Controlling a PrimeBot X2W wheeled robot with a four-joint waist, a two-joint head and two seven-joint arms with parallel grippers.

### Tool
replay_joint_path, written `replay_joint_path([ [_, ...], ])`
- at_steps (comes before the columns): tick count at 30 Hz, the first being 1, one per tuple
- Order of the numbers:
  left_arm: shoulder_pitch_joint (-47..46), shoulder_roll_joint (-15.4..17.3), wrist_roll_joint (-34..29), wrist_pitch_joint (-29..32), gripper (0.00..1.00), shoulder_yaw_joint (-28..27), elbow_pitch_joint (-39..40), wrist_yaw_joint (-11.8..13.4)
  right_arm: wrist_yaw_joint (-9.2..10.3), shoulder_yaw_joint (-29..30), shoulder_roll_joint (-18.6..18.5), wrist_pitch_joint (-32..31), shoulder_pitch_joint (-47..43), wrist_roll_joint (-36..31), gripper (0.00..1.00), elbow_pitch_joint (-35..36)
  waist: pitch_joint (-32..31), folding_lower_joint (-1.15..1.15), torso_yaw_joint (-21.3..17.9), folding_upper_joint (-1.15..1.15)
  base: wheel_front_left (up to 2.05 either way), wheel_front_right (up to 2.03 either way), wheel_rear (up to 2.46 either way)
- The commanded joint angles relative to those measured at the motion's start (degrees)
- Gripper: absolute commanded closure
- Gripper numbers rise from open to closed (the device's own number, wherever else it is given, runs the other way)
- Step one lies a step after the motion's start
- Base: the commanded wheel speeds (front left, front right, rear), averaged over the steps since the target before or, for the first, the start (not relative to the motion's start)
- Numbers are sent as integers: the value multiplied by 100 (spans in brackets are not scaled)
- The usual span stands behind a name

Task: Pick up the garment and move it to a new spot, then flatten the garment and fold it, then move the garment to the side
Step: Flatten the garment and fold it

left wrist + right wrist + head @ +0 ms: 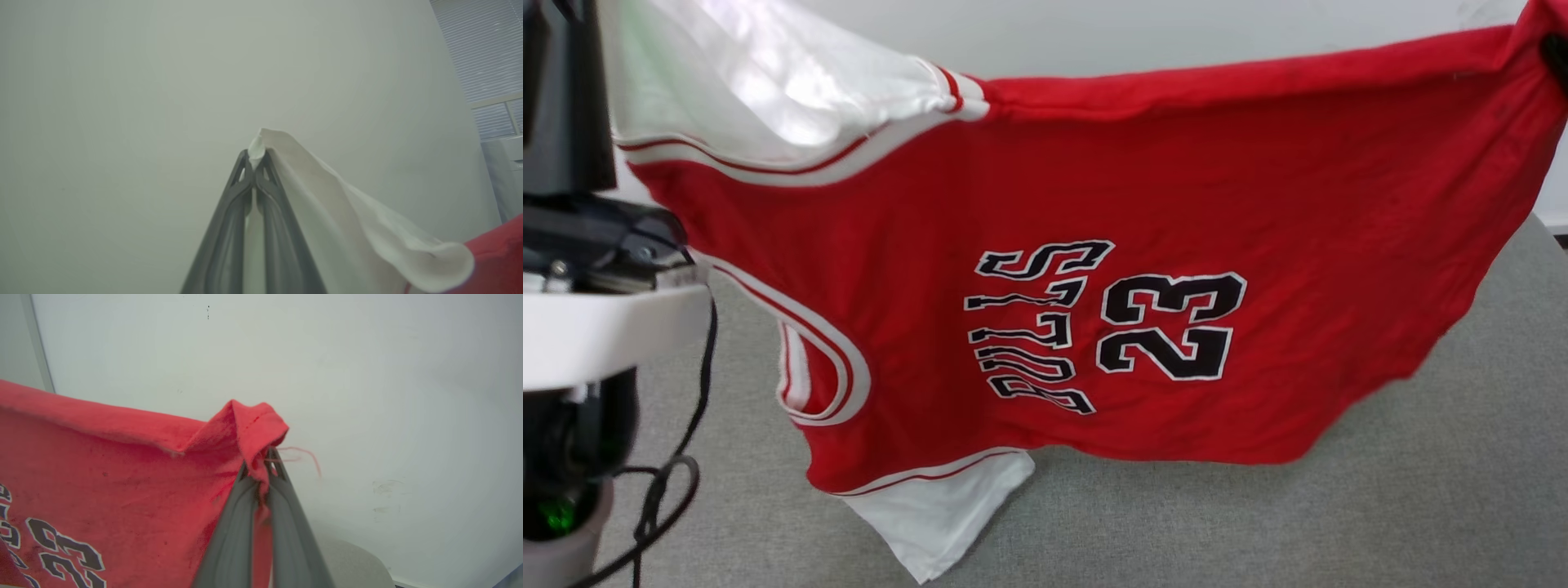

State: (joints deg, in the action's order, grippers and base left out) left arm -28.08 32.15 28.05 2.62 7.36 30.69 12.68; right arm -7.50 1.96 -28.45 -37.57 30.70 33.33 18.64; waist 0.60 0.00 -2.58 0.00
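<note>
Garment hung stretched sideways in the air; left gripper pinched its white sleeve edge, right gripper pinched a red corner.

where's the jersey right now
Head view: the garment hangs stretched over the grey surface, left gripper pinching a white sleeve, right gripper a red corner.

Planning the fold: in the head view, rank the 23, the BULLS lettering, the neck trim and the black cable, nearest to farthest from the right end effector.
Right end effector, top right, grips the garment.
1. 23, mid-shirt.
2. BULLS lettering, just left of that.
3. Neck trim, left side.
4. Black cable, far lower left.
</note>
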Motion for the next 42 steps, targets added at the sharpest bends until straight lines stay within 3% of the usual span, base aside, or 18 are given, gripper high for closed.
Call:
replay_joint_path([
  [1, -203, 51, 29, 49, 100, -41, -47, -15, 2, -5, 49, 43, 155, 24, 100, 38, 93, 0, -40, 0, 0, 0, 0],
  [10, -1572, 292, 175, 312, 100, -174, -508, -282, 2, -37, 20, 194, 1033, 28, 100, -106, 812, 0, -109, 0, 0, 0, 0],
  [20, -4208, 451, 175, 459, 100, 142, -2172, -1011, 2, -324, -130, 632, 2994, -259, 100, -1001, 2194, 0, -98, 0, 0, 0, 0],
  [26, -5954, 242, -55, 266, 100, 444, -3640, -1345, 3, -599, -83, 1139, 4277, -648, 100, -1940, 2860, 0, -25, 0, 0, 0, 0],
  [33, -7555, -104, -357, -108, 100, 722, -5327, -1503, 4, -917, 110, 1839, 5605, -1021, 100, -3271, 3449, 0, 53, 0, 0, 0, 0],
  [42, -8110, -541, -549, -670, 100, 1017, -6741, -1572, 4, -1254, 333, 2809, 6354, -1486, 100, -4608, 3803, 0, 184, 0, 0, 0, 0],
])
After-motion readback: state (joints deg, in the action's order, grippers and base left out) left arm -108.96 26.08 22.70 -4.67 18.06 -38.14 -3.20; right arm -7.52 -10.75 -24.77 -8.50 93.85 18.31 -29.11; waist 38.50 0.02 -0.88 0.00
